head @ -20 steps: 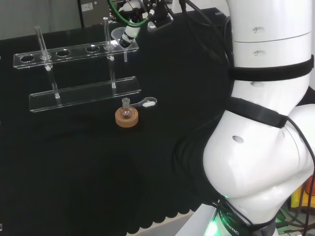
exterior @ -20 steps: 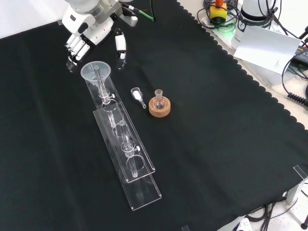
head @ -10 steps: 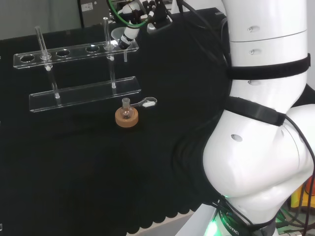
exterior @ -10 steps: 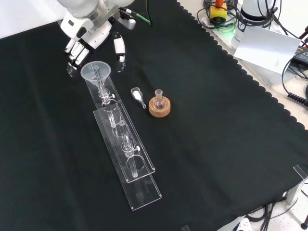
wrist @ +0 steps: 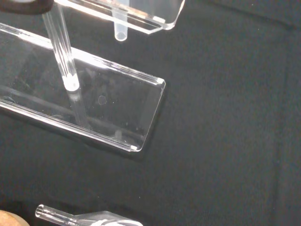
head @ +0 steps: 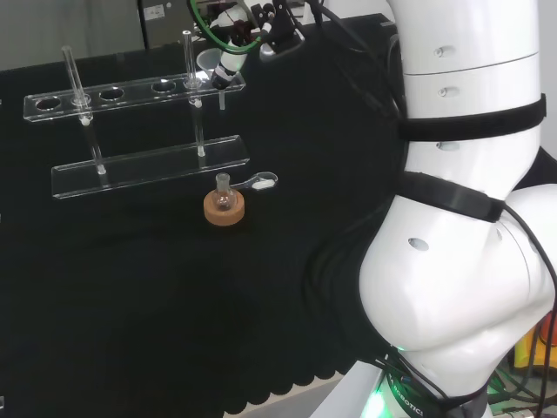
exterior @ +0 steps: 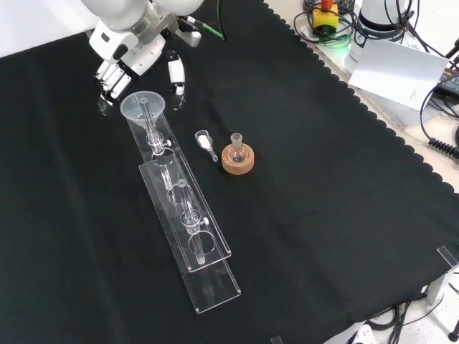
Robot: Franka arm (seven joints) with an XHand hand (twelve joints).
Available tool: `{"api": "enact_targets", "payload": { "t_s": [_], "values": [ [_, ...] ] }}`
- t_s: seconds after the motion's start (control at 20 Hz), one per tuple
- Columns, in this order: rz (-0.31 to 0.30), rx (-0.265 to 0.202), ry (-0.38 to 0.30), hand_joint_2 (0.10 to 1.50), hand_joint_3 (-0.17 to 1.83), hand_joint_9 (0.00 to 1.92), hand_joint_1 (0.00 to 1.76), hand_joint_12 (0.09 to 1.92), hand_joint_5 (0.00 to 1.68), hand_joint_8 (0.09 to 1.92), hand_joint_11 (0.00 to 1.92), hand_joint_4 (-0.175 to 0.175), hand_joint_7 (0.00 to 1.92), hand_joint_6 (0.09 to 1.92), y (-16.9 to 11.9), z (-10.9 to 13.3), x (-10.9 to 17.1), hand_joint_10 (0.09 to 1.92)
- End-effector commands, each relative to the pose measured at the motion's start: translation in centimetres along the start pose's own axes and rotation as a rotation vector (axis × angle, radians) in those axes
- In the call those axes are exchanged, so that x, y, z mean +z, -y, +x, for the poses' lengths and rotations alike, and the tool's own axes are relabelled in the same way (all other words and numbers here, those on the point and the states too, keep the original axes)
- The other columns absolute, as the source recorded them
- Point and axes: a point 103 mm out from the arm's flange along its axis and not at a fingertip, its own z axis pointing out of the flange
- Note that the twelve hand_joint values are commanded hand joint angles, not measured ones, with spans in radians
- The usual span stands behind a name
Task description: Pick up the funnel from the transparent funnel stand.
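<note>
Funnel (exterior: 143, 107) sits in the far end hole of the transparent stand (exterior: 188, 236), stem hanging through, while the hand (exterior: 133, 54) hovers beyond it, fingers (exterior: 113, 77) spread wide, empty.

funnel (exterior: 143, 106): in the head view the hand (head: 228, 63) covers most of it; in the wrist view just its stem tip shows at 12 o'clock, the cone cut off.
hand: in the front view the palm is cut off at 12 o'clock; contact between fingertips (exterior: 109, 89) and funnel rim cannot be told.
stand (wrist: 84, 106): cut off at 9 o'clock in the wrist view.
flask (exterior: 237, 150): contents too small to tell.
scoop (wrist: 80, 218): cut off at 6 o'clock in the wrist view.
</note>
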Motion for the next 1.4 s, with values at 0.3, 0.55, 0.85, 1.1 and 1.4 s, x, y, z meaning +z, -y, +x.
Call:
{"api": "enact_targets", "payload": {
  "t_s": [0.3, 0.55, 0.85, 1.1, 1.4],
  "values": [
    [0.002, -0.006, 0.038, 0.68, 0.3, 0.19, 0.57, 1.43, 0.04, 0.57, 0.1, -0.042, 0.0, 0.09, -0.1, 3.3, -0.5, 0.79],
    [0.003, -0.028, 0.019, 0.68, 0.3, 0.24, 0.58, 1.44, 0.05, 0.64, 0.07, -0.045, 0.0, 0.09, -0.8, 0.8, 0.2, 0.76],
    [0.009, 0.024, 0.053, 0.69, 0.3, 0.25, 0.59, 1.45, 0.06, 0.66, 0.05, -0.046, 0.0, 0.09, -0.7, 1.8, 0.0, 0.74],
    [0.019, 0.01, 0.03, 0.69, 0.31, 0.25, 0.59, 1.45, 0.07, 0.67, 0.05, -0.047, 0.0, 0.09, -0.8, 1.3, 0.2, 0.74],
    [0.013, -0.021, 0.034, 0.69, 0.33, 0.51, 0.64, 1.45, 0.18, 0.73, 0.06, -0.052, 0.22, 0.09, -1.2, -0.8, 0.9, 0.69]
  ]
}}
